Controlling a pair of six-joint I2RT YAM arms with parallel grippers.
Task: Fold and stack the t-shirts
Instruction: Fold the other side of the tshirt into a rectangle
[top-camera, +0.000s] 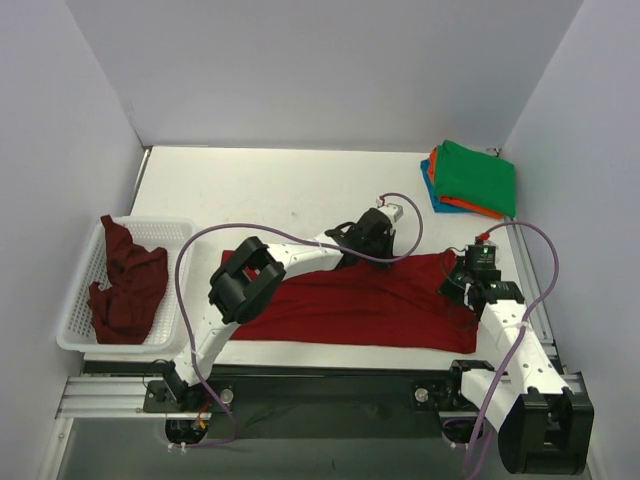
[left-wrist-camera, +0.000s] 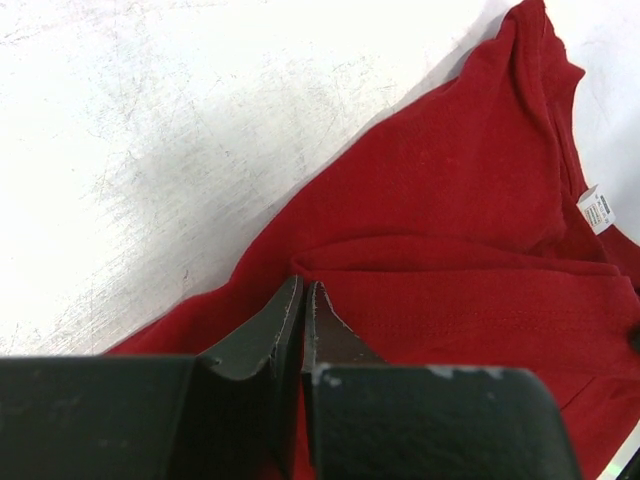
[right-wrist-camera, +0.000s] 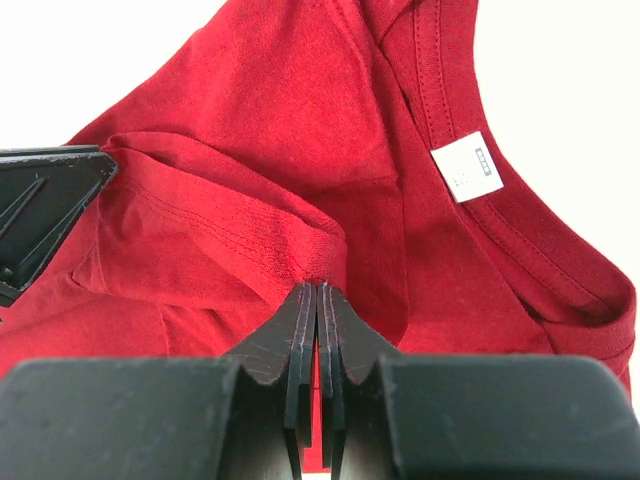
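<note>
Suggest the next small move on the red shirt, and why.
Probably lift both pinched folds slightly, together. The left gripper and right gripper are each shut on a fold of the red shirt, whose rest lies on the table; an even lift should avoid skewing it.

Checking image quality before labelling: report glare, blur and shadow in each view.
Top external: even light, soft shadows, bright red cloth t-shirt sharp. Left wrist: scuffed white table glares; left claw dark. Right wrist: background blown white, shirt crisp, right claw dark.
</note>
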